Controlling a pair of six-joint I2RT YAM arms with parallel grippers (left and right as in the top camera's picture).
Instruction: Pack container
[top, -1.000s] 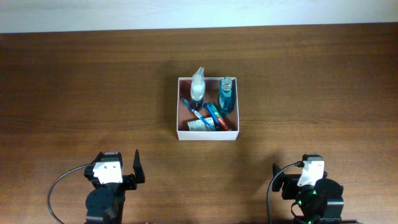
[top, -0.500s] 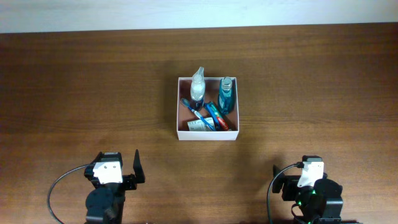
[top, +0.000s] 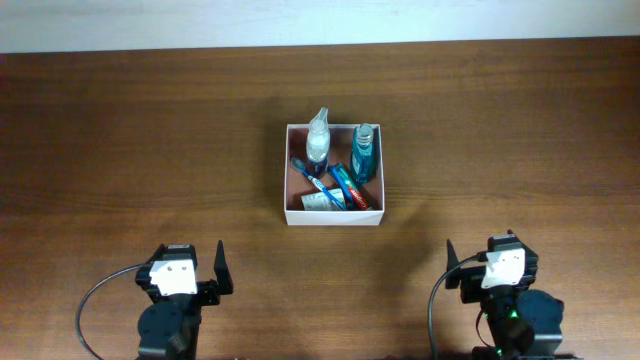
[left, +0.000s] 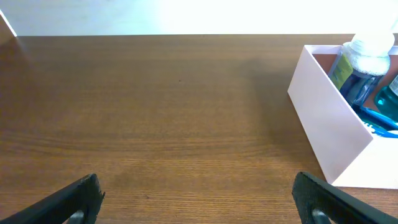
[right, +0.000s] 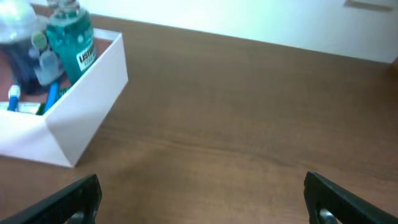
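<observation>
Several small wash things already sit inside the container (top: 333, 217): a spray bottle (top: 318, 143) and a teal bottle (top: 364, 152) stand up at its far side. A toothbrush (top: 308, 175) and a toothpaste tube (top: 352, 187) lie flat nearer its front wall. The container is square, so it has no long side to line up with. Its flat front wall faces the two arms.

From the left gripper (left: 198, 202) the container is ahead and off to the right, well apart. From the right gripper (right: 205, 200) it is ahead and off to the left, also well apart. So the container sits between the two, out in front of both. Neither arm looks clearly nearer.

Both grippers are low over the table (top: 120, 150), close to their own bases. Each has its two fingers spread wide with nothing between them.

I see nothing lying loose on the table outside the container. My guess is that the packing is done or nearly done. If either arm must go back, it has to reach forward and toward the middle.
</observation>
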